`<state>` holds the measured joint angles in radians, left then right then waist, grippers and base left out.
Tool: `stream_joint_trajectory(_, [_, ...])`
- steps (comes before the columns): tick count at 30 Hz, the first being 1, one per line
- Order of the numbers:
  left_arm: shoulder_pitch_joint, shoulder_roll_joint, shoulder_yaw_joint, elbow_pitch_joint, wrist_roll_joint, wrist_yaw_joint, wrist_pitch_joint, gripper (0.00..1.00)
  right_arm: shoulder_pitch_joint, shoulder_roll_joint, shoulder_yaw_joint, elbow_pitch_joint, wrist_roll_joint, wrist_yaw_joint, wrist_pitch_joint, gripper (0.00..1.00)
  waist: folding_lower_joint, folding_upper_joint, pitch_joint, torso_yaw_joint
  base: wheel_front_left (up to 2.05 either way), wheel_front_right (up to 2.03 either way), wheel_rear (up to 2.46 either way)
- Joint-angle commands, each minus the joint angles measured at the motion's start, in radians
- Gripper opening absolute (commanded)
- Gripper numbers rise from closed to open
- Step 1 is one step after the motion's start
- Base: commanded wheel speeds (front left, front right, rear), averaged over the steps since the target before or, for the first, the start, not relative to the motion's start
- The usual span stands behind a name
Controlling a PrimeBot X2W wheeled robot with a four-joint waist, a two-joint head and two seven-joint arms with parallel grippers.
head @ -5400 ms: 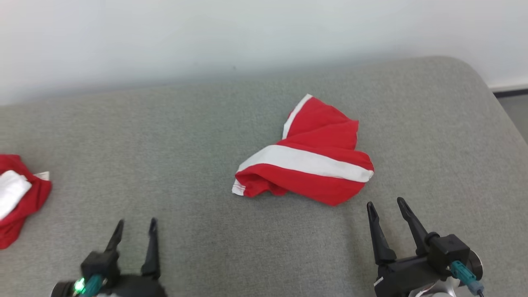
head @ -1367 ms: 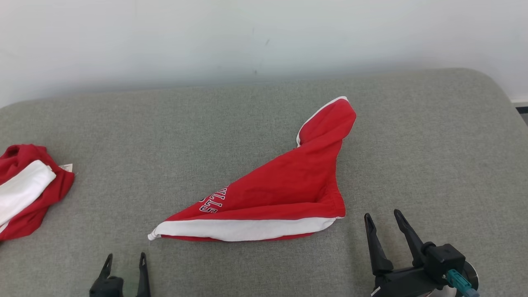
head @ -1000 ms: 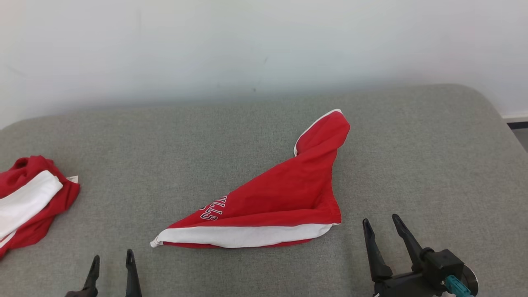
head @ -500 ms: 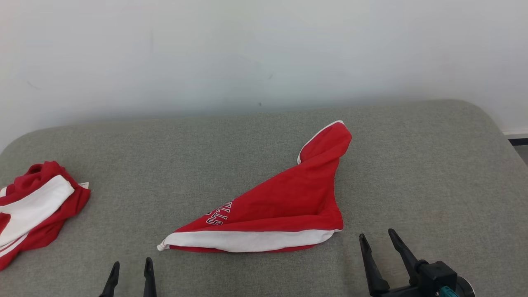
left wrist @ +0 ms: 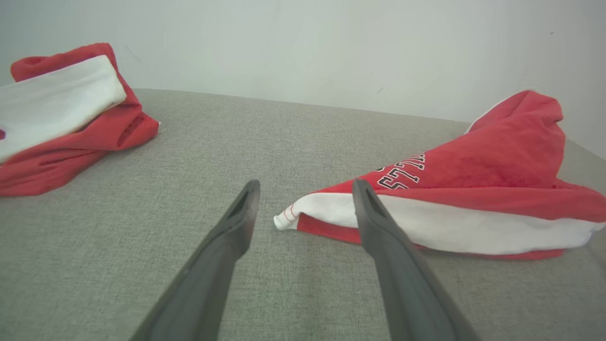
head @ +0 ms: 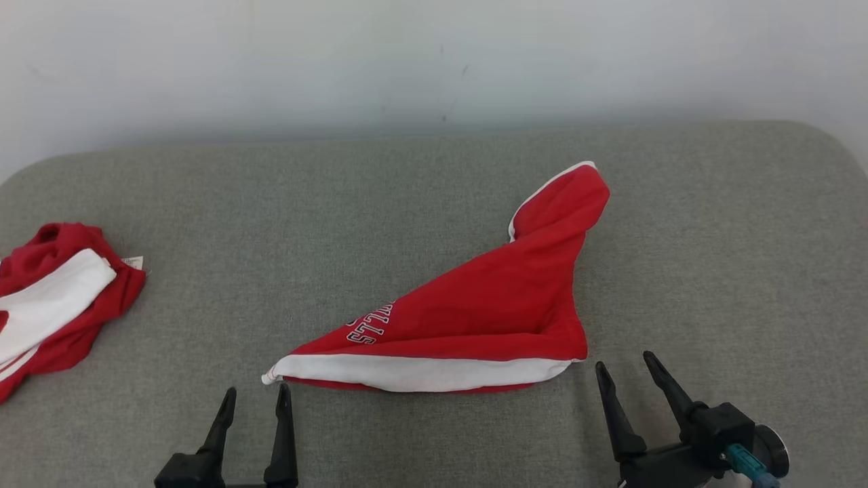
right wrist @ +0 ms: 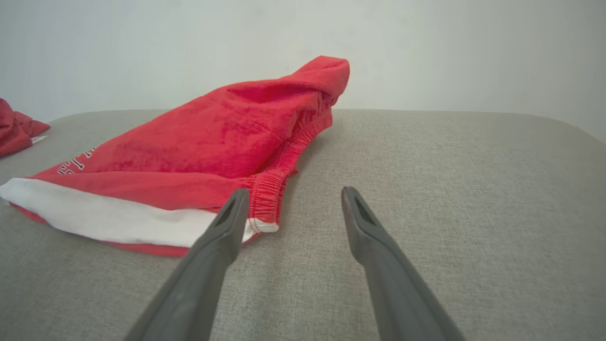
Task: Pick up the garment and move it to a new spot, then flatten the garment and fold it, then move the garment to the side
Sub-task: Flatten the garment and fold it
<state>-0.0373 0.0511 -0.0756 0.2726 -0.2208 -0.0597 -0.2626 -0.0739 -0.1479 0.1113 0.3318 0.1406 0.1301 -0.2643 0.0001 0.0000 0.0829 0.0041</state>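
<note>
The garment, red shorts with a broad white band, lies in the lower middle of the head view. It forms a rough triangle: the white band runs along its lower edge and a red peak rises toward the upper right.

The left gripper stands at the bottom of the frame, left of centre, fingers apart and empty. Their tips are just short of the garment's white left corner. The right gripper stands at the lower right, likewise spread and empty, just beside the garment's lower right corner.

The left wrist view brings out the outlined lettering on the red cloth and the stitched tip of the white corner, which lies between the two fingers in that picture. The right wrist view shows a gathered elastic waistband running up the garment's right edge, and the raised fold at the peak.

A second red and white garment lies bunched at the left edge, well apart from the first. Bare grey upholstery spreads to the right and above, ending in a rounded corner at the upper right. A pale wall with a few small marks rises behind it.
</note>
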Motion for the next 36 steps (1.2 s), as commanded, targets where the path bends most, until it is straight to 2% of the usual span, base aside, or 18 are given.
stream_joint_trajectory(1, [-0.014, -0.001, -0.004, -0.006, -0.002, 0.005, -0.003, 1.0, -0.01, -0.003, 0.006, 0.002, 0.001, 0.001, 0.0, 1.0, -0.0001, 0.0, 0.051, 0.03, 0.0, 0.0, 0.0])
stream_joint_trajectory(10, [-0.054, -0.001, -0.034, -0.01, -0.02, 0.028, -0.003, 1.0, -0.085, -0.078, 0.079, 0.082, -0.008, 0.001, 0.0, 1.0, -0.0001, 0.0, 0.111, 0.075, 0.0, 0.0, 0.0])
stream_joint_trajectory(16, [-0.059, -0.001, -0.038, -0.015, -0.023, 0.03, -0.003, 1.0, -0.099, -0.089, 0.107, 0.096, -0.001, 0.001, 0.0, 1.0, -0.0001, 0.0, 0.123, 0.09, 0.0, 0.0, 0.0])
stream_joint_trajectory(18, [-0.061, -0.001, -0.039, -0.014, -0.024, 0.031, -0.003, 1.0, -0.106, -0.09, 0.114, 0.099, 0.0, 0.001, 0.0, 0.95, -0.0001, 0.0, 0.126, 0.093, 0.0, 0.0, 0.0])
stream_joint_trajectory(20, [-0.061, -0.001, -0.041, -0.013, -0.024, 0.031, -0.003, 1.0, -0.109, -0.091, 0.119, 0.099, 0.0, 0.001, 0.0, 0.69, -0.0001, 0.0, 0.13, 0.096, 0.0, 0.0, 0.0])
stream_joint_trajectory(22, [-0.063, -0.001, -0.043, -0.014, -0.023, 0.032, -0.003, 1.0, -0.107, -0.093, 0.119, 0.096, -0.003, 0.001, 0.0, 0.49, -0.0001, 0.0, 0.133, 0.098, 0.0, 0.0, 0.0])
stream_joint_trajectory(30, [-0.064, -0.001, -0.043, -0.008, -0.019, 0.031, -0.003, 1.0, -0.103, -0.101, 0.12, 0.073, -0.013, 0.001, 0.0, 0.47, -0.0001, 0.0, 0.137, 0.089, 0.0, 0.0, 0.0])
stream_joint_trajectory(31, [-0.065, -0.001, -0.044, -0.007, -0.018, 0.03, -0.003, 1.0, -0.103, -0.102, 0.121, 0.071, -0.013, 0.001, 0.0, 0.42, -0.0001, 0.0, 0.137, 0.088, 0.0, 0.0, 0.0])
stream_joint_trajectory(32, [-0.067, -0.001, -0.045, -0.006, -0.018, 0.03, -0.003, 1.0, -0.102, -0.103, 0.122, 0.07, -0.012, 0.001, 0.0, 0.31, -0.0001, 0.0, 0.137, 0.087, 0.0, 0.0, 0.0])
stream_joint_trajectory(33, [-0.069, -0.001, -0.046, -0.005, -0.018, 0.031, -0.003, 1.0, -0.101, -0.103, 0.121, 0.067, -0.011, 0.001, 0.0, 0.11, -0.0001, 0.0, 0.136, 0.087, 0.0, 0.0, 0.0])
stream_joint_trajectory(34, [-0.069, -0.001, -0.048, -0.004, -0.018, 0.032, -0.003, 1.0, -0.1, -0.103, 0.12, 0.065, -0.008, 0.001, 0.0, 0.0, -0.0001, 0.0, 0.136, 0.086, 0.0, 0.0, 0.0])
stream_joint_trajectory(36, [-0.069, -0.001, -0.049, -0.003, -0.018, 0.032, -0.003, 1.0, -0.1, -0.103, 0.121, 0.064, -0.006, 0.001, 0.0, 0.0, -0.0001, 0.0, 0.136, 0.085, 0.0, 0.0, 0.0])
